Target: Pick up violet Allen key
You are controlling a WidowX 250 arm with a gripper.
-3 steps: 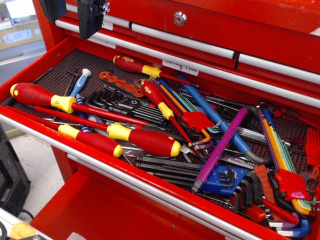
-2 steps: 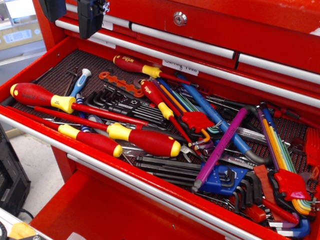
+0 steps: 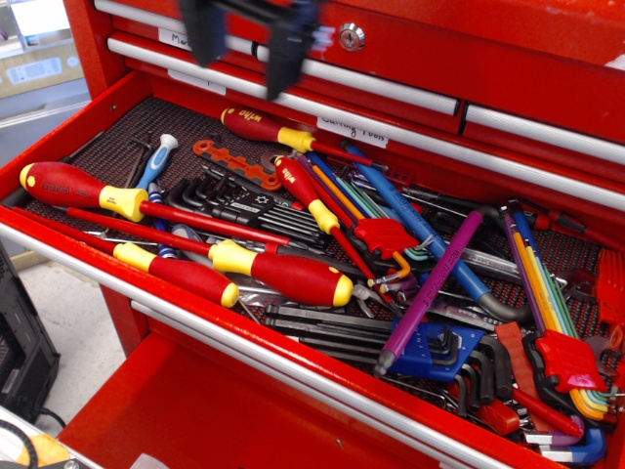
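We see open red drawer (image 3: 59,256) crammed: red screwdrivers (image 3: 283,274), hex key sets. Violet Allen key (image 3: 433,286) lies diagonal right of centre, crossing blue hex key (image 3: 415,225). Fingers (image 3: 288,44) blurred, spread wide, empty; shifted right since earlier frame.

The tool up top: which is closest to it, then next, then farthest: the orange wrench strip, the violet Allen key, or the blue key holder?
From the tool:
1. Orange wrench strip, just below it at the drawer's back.
2. Violet Allen key, middle right.
3. Blue key holder, near the front rail.
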